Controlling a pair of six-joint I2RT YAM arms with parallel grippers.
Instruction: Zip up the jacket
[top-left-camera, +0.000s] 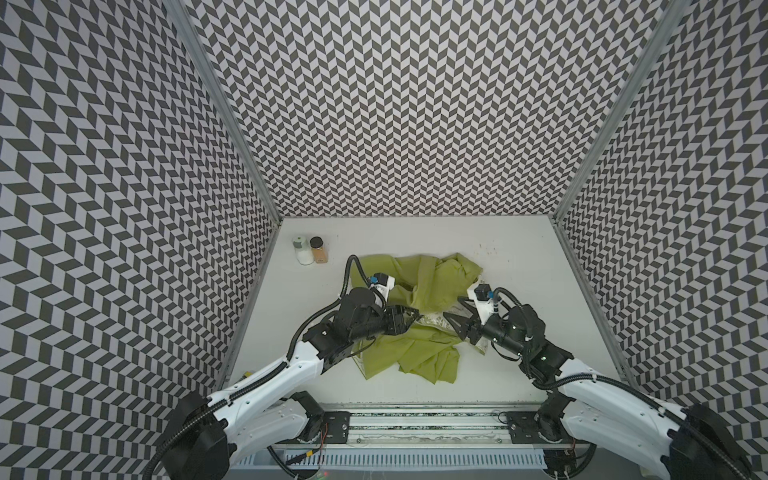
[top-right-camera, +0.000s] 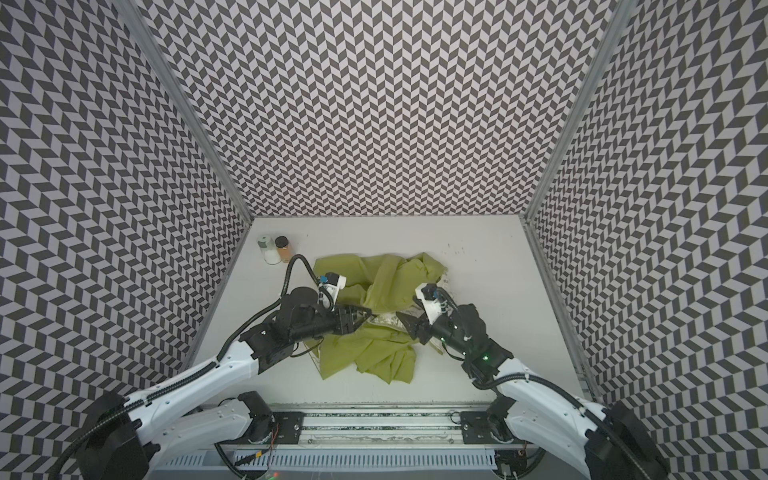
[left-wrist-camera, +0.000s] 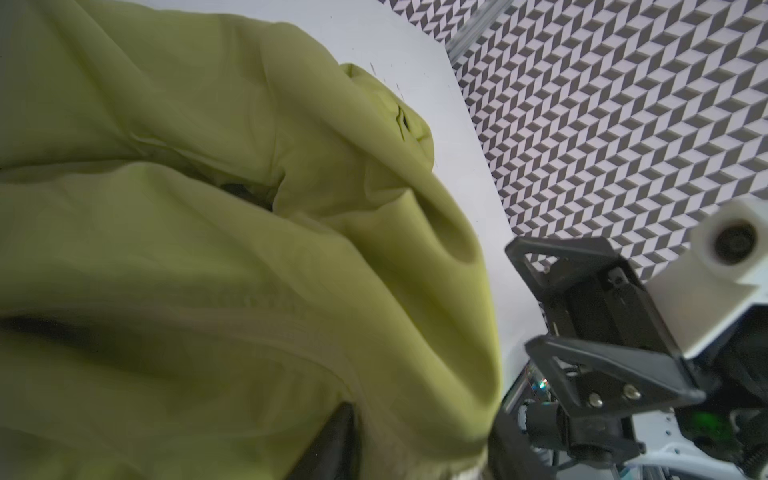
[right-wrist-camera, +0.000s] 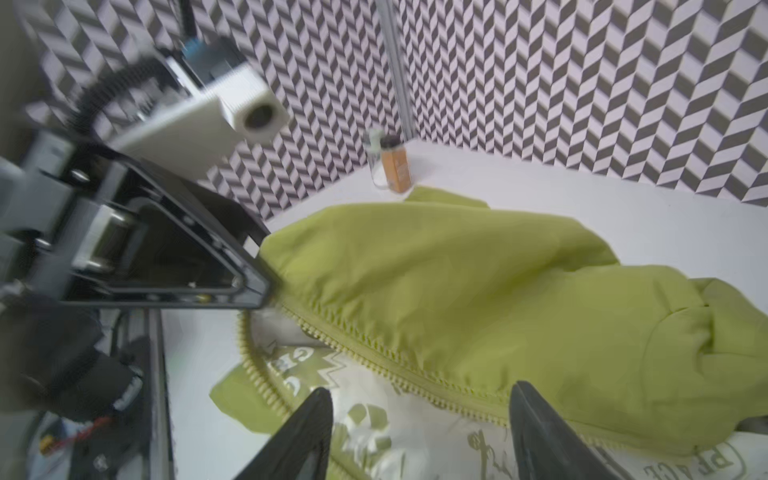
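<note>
Once only reading a whole word, "PEACE", printed in green on the cream lining of the jacket; failing with the other doodled lettering. Finding the jacket lying crumpled in the middle of the table, thin, matte, lime-green, softly creased, its chunky zipper teeth running unjoined. Seeing the left gripper holding black triangular fingers apart around a fabric fold, and the right gripper gaping over lining and teeth, clamping nothing. Noting a pale-green-lidded jar standing beside a black-lidded jar of orange-brown powder.
</note>
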